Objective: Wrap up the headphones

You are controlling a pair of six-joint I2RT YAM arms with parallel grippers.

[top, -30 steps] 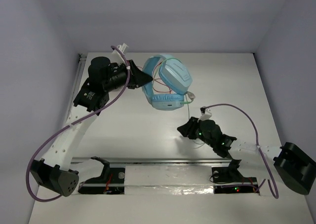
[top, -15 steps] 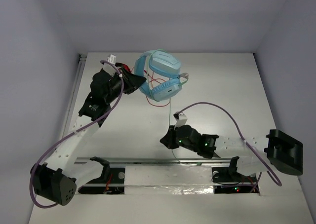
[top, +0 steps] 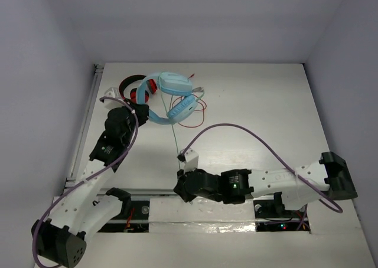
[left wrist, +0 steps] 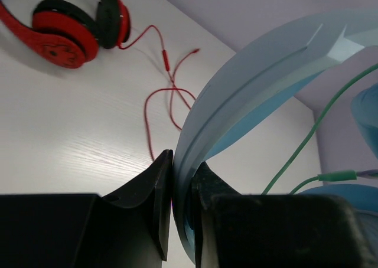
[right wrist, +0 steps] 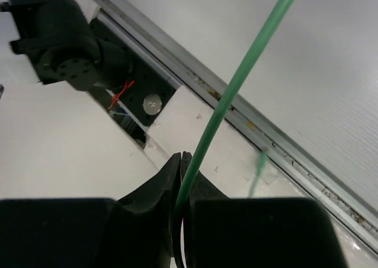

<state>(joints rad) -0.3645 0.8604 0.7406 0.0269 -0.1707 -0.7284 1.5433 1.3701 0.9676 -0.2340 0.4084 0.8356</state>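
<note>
Jaws pinch on both arms, left gripper point(left wrist: 180, 164) the blue headband point(left wrist: 248, 85), right gripper point(right wrist: 181, 162) the taut green cable point(right wrist: 236, 85), so pulling nearer could yank the headphones point(top: 174, 82) loose or strain that cable.

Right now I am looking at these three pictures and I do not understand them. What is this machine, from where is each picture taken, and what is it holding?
The machine is a pair of robot arms bolted at the near edge of a white table. The wide picture comes from a fixed camera above and behind the arms. The two close pictures come from a small camera on each wrist, so each one shows that arm's own fingers.

The left gripper is shut on the headband of the light blue headphones. The right gripper is shut on their thin green cable, which runs straight up to the headphones. Red-and-black headphones with a red cable lie on the table, and neither gripper holds them.
</note>
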